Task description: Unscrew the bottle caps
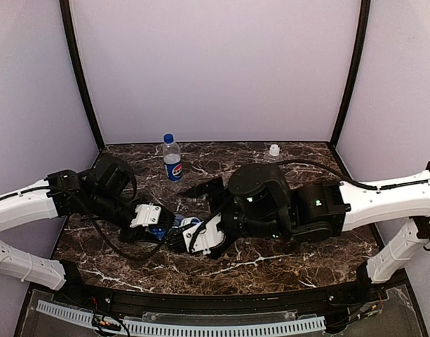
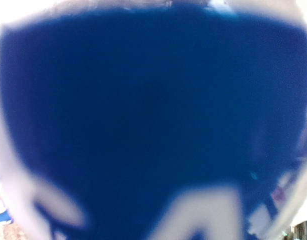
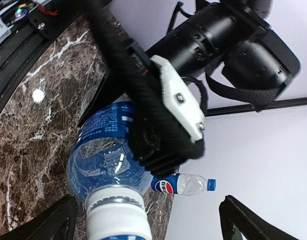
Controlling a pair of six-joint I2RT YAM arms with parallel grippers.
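Likely light, crushable bottle (image 3: 100, 150) pinched at label by left gripper (image 1: 160, 226); ribbed cap (image 3: 115, 217), best grip point, flanked by spread right gripper (image 3: 148, 222).

On my feed the worktop (image 1: 271, 263) is dark brown marble veined white. The Pepsi bottle (image 1: 172, 159) is clear with a blue label and a blue cap (image 1: 168, 137). The held bottle (image 3: 100, 160) wears a blue band printed white.

On surface (image 1: 285, 270): rear-left bottle (image 1: 172, 160) and rear-right bottle (image 1: 273, 152) stand well apart at back; centre bottle (image 3: 100, 155) in front, between left end effector (image 1: 160, 228) and right end effector (image 3: 143, 227)
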